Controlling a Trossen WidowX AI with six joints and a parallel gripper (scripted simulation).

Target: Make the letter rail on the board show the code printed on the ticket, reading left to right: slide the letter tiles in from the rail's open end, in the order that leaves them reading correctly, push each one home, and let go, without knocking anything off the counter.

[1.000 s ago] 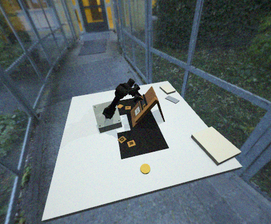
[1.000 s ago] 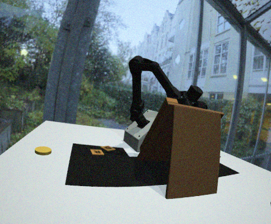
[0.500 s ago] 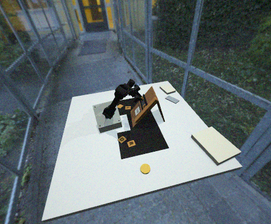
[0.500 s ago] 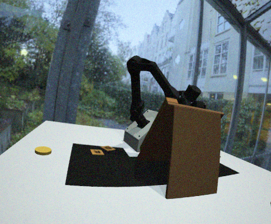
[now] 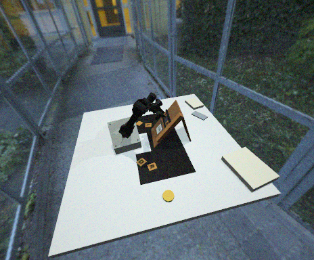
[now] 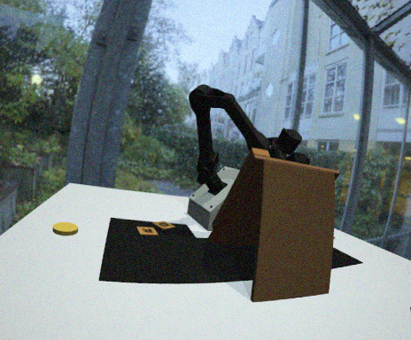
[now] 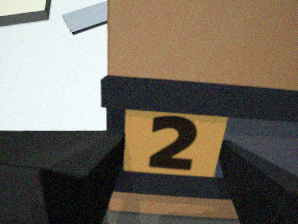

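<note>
Up close, the wrist view shows one orange tile marked "2" (image 7: 175, 142) held between the two dark fingers of the hand (image 5: 165, 116), which is clamped on it. The tile's top edge sits tucked under the upper dark strip of the letter rail (image 7: 200, 97), and a second dark strip crosses just below the digit, so the tile lies in the rail's channel against the brown face of the board (image 5: 168, 123).

From the top view, one board stands tilted on the black mat (image 5: 168, 159), with a small white ticket (image 5: 159, 128) on its sloped face; its print is too small to read. Four more orange tiles lie flat on the mat: two near the arm's base (image 5: 126, 137), at (image 5: 139, 123) and (image 5: 148, 125), and two toward the front at (image 5: 141, 162) and (image 5: 151, 166), side by side but apart. Their letters are not legible with certainty.

Other things on the white worktop (image 5: 95, 203) number four: one yellow disc (image 5: 168, 195) in front of the mat, one large cream slab (image 5: 250, 167) at the right edge, one small cream pad (image 5: 194, 103) at the far corner, and one grey card (image 5: 199, 115) just beside it. The single arm reaches from its grey base over to the board's upper edge.
</note>
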